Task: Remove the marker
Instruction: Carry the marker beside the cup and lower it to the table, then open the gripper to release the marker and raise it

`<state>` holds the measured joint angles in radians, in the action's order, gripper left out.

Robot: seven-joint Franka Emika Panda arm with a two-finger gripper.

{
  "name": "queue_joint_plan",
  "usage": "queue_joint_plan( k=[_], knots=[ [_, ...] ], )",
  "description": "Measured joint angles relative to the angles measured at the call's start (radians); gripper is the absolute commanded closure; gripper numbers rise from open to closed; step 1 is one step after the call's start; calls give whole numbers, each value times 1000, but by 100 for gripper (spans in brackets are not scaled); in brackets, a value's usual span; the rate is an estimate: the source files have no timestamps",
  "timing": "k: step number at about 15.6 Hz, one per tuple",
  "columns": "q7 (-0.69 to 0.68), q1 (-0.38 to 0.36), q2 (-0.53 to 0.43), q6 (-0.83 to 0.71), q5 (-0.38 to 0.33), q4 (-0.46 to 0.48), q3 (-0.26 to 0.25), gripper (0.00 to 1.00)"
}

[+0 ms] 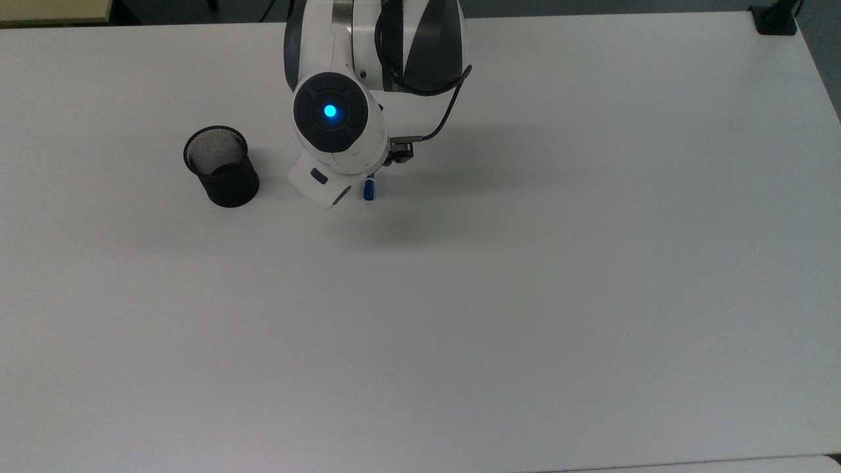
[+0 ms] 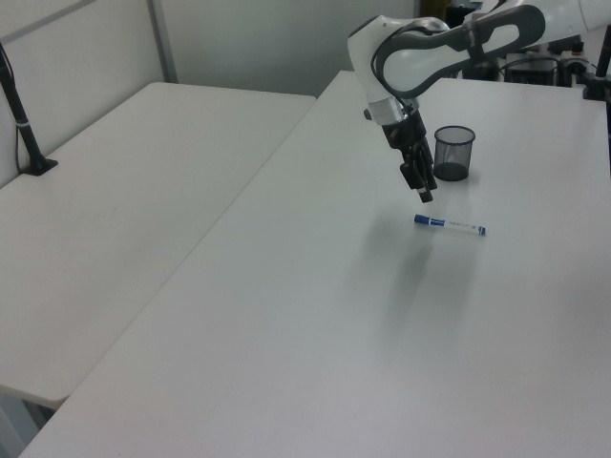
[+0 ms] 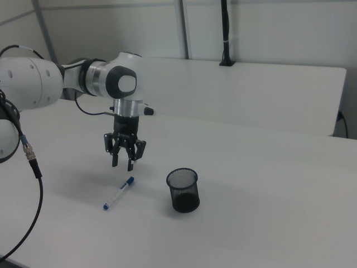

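The marker (image 2: 450, 225) lies flat on the white table (image 2: 315, 324), free of the gripper, white barrel with blue ends. In the right view the marker (image 3: 119, 193) rests left of the black mesh cup (image 3: 183, 190). Its blue cap (image 1: 369, 189) pokes out from under the arm in the top view. My gripper (image 3: 122, 164) hangs open just above the marker's capped end, holding nothing. From the left view, the gripper (image 2: 423, 196) hovers above the marker's capped end, left of the cup (image 2: 454, 153). The cup (image 1: 221, 167) stands upright and looks empty.
A second white table (image 2: 134, 200) adjoins on the left view's left, with a black pole clamp (image 2: 29, 134). Another black clamp (image 1: 775, 20) sits at the table's far right corner in the top view. A cable (image 1: 447, 115) trails from the wrist.
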<state>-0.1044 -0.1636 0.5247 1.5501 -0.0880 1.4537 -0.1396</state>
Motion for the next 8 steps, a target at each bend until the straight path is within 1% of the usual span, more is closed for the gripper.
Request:
queue_joint_plan(
  k=[1,4,6,8],
  knots=[
    [2,0,2,0,0,0,0,33],
    [9,0,4,0,0,-2,0,0],
    [41,2,-4,2,0,-13,-5,0],
    [82,10,-38,4,3,-26,-12,0]
  ],
)
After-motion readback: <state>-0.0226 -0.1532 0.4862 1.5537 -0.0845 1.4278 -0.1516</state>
